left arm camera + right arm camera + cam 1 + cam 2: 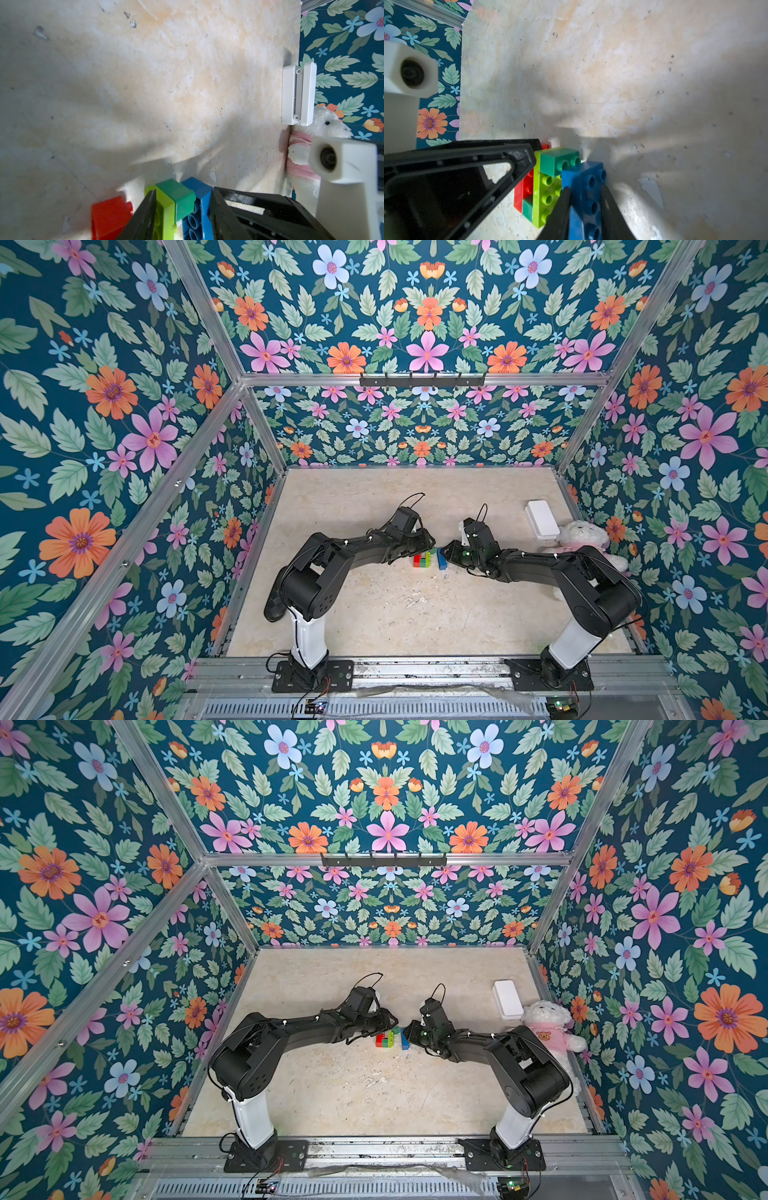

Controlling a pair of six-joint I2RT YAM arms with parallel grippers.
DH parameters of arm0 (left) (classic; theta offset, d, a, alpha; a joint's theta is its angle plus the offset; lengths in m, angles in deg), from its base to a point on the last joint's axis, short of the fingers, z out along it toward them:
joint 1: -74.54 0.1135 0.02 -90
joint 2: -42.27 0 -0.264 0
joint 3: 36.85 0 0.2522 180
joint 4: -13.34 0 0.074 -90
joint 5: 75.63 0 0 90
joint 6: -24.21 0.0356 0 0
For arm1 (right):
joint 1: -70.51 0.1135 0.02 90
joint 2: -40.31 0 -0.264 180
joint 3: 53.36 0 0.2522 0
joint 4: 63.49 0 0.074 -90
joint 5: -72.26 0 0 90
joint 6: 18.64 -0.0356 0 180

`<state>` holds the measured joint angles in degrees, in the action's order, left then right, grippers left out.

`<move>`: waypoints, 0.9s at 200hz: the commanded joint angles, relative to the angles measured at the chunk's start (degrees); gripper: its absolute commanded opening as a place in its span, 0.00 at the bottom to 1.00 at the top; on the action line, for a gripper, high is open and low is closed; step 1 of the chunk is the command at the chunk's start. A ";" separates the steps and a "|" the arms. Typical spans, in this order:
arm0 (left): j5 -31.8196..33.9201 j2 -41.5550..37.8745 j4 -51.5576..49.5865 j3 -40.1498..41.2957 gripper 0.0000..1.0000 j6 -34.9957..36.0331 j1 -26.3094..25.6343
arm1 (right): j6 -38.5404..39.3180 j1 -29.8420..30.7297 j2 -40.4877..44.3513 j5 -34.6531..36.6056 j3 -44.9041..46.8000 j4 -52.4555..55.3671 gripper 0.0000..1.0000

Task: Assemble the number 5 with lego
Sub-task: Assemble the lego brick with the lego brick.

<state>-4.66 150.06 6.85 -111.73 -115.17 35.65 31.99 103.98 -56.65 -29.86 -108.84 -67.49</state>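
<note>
Over the desk [374, 605], only its wrist view shows right gripper [585, 188] jaws clenched on blue brick [583, 172]; left gripper [428, 545] jaws: cannot tell.

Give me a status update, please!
Right gripper clamped on blue brick. Left gripper at red-lime-green stack, grip unclear. Blue brick against stack. White box, plush toy well aside.

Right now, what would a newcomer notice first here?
The loud floral wallpaper covers every wall. At the middle of the table, the left arm and right arm meet over a small red, green and blue lego cluster, the right pincer closed on the blue brick. A white plush toy in pink sits at its right edge.
</note>
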 commanded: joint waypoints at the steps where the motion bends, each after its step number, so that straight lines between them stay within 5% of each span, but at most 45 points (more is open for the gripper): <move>1: 0.48 -0.03 -0.24 -0.07 0.45 0.17 -0.04 | -0.95 0.27 0.62 1.70 0.15 -0.01 0.27; 49: 0.31 -0.03 -0.32 -0.38 0.44 0.21 -0.03 | 0.24 0.34 5.17 3.15 0.69 2.24 0.38; 180: -0.09 0.23 0.18 0.21 0.41 -0.01 -0.04 | -1.29 1.33 2.65 1.32 1.41 0.02 0.33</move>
<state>-4.70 150.06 6.87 -111.52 -115.20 35.65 31.57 105.23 -53.07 -28.24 -107.33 -65.87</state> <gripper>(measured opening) 0.408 0.331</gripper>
